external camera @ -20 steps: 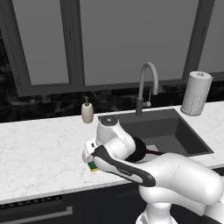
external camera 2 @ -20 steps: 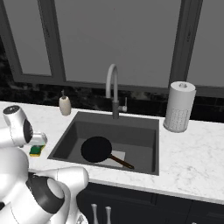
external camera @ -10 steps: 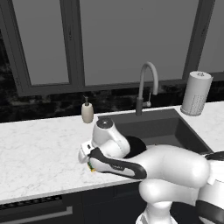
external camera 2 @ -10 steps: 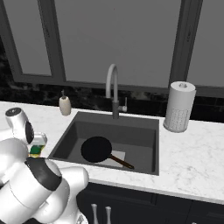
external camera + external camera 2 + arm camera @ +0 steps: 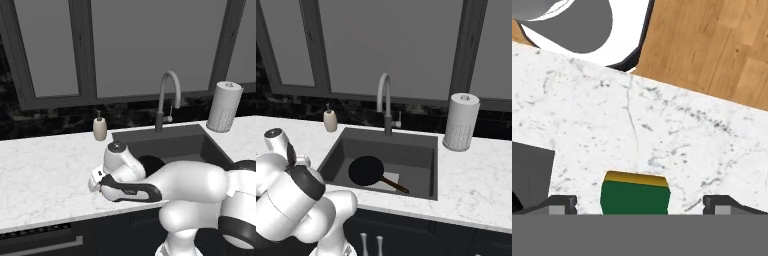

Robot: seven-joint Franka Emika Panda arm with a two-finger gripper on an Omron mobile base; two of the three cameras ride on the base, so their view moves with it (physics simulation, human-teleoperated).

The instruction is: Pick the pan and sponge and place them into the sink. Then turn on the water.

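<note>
The small black round frying pan (image 5: 367,170) already lies in the dark grey recessed sink (image 5: 421,145). At the hand view's bottom centre, the green-topped, yellow-bottomed sponge block (image 5: 635,197) sits on white marble between the gripper (image 5: 640,204) tips — spread wide, holding nothing. Descend straight, keep centred, then close.

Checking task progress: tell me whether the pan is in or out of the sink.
In. The pan lies flat on the bottom of the sink, its handle pointing toward the front right corner.

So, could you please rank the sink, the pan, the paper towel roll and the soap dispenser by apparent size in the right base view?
1. sink
2. paper towel roll
3. pan, handle included, close to the roll, so unsure
4. soap dispenser
</note>
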